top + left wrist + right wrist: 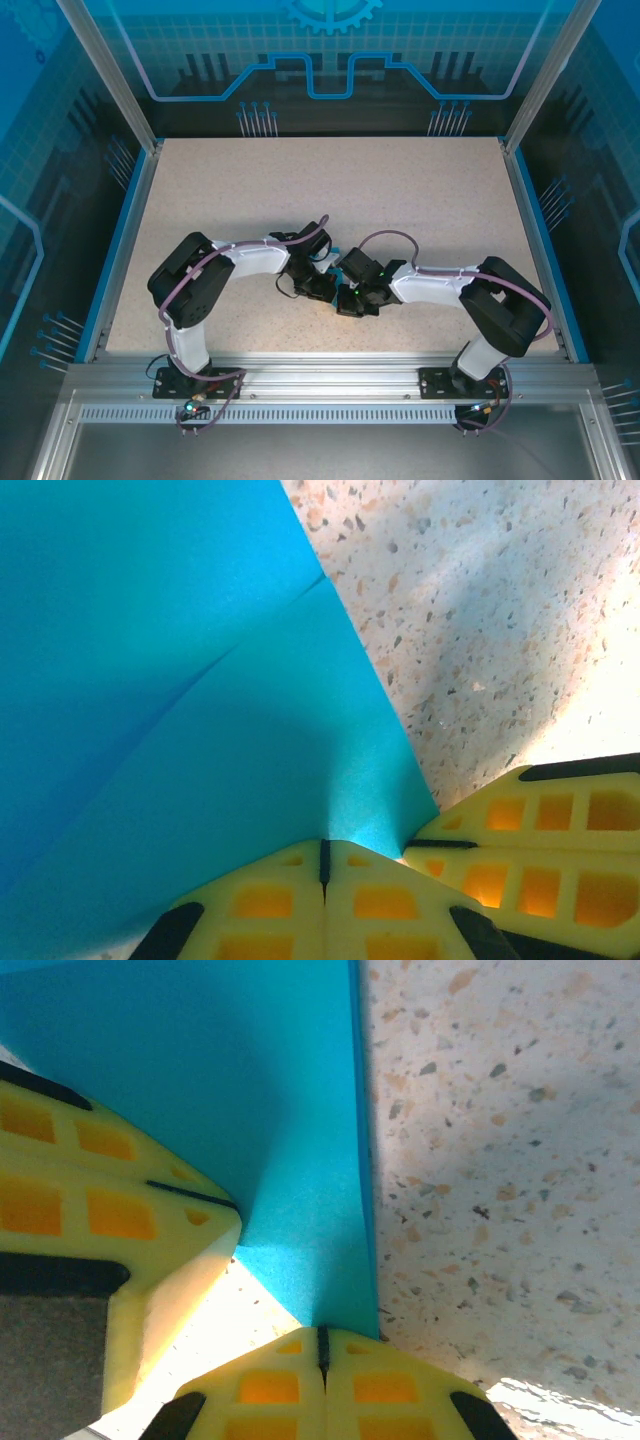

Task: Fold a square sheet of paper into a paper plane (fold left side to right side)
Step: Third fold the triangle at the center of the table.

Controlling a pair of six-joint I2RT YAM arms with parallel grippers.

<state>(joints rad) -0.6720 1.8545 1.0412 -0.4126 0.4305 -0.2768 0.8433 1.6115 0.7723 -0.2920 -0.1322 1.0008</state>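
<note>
On the table [400,200], at its near middle, the arms meet. The paper [200,680] spreads away from both tips. The left gripper [323,855] and right gripper [322,1340], side by side, each pinch its same end, equally near.

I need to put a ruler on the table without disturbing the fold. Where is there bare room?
The far half of the table, beyond the left arm and right arm, is bare across its whole width. Crowded: near centre, where the left gripper and right gripper pinch the cyan paper.
</note>
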